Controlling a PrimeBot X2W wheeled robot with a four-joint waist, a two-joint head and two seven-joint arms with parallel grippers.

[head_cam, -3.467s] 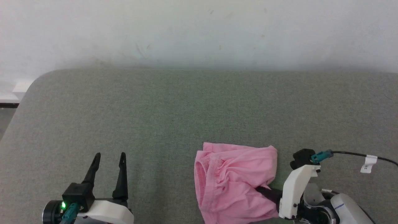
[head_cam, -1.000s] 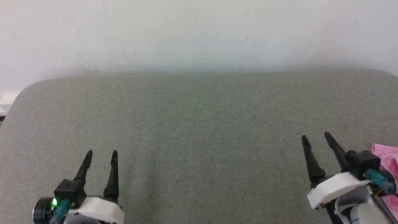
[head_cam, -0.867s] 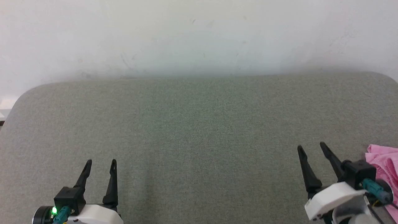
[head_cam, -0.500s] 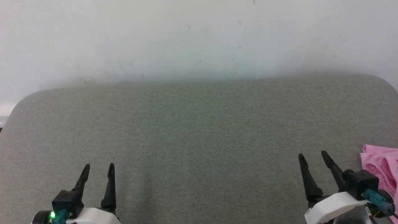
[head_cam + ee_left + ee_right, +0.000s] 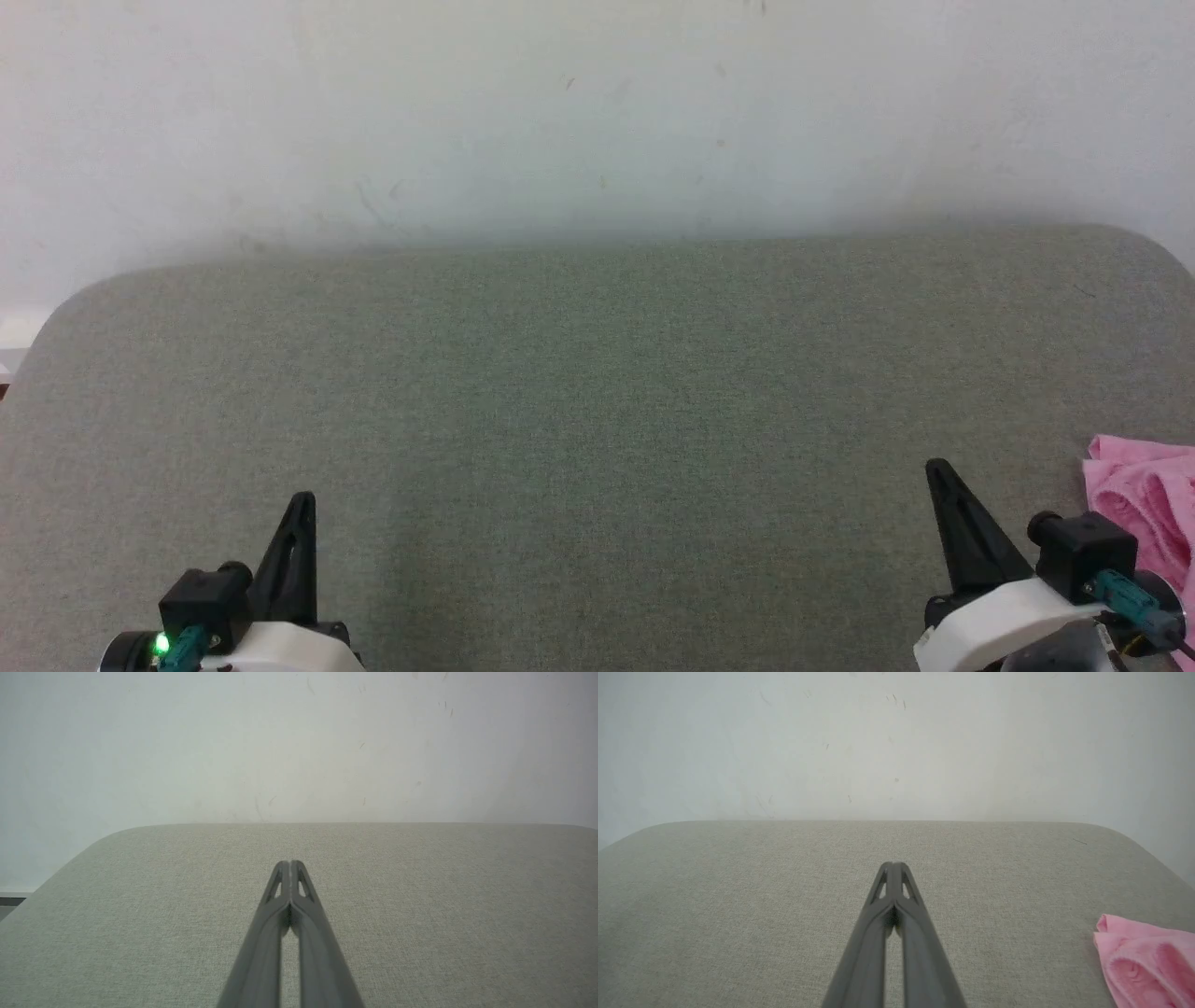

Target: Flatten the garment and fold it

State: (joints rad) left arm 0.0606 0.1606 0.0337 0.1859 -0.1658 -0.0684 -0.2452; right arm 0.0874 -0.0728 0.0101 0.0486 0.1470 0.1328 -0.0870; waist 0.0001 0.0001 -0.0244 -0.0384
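Pink and bunched, the garment lies on the grey-green table toward its right side, just to the right of the right jaws (the right wrist view has it low at the right, clear of them). The right jaws are pressed together tip to tip. The left jaws, well apart from the garment, are pressed together too.

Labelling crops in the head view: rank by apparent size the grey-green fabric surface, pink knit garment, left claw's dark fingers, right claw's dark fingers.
1. Grey-green fabric surface
2. Pink knit garment, cropped by the frame edge
3. Left claw and right claw: look alike, unranked
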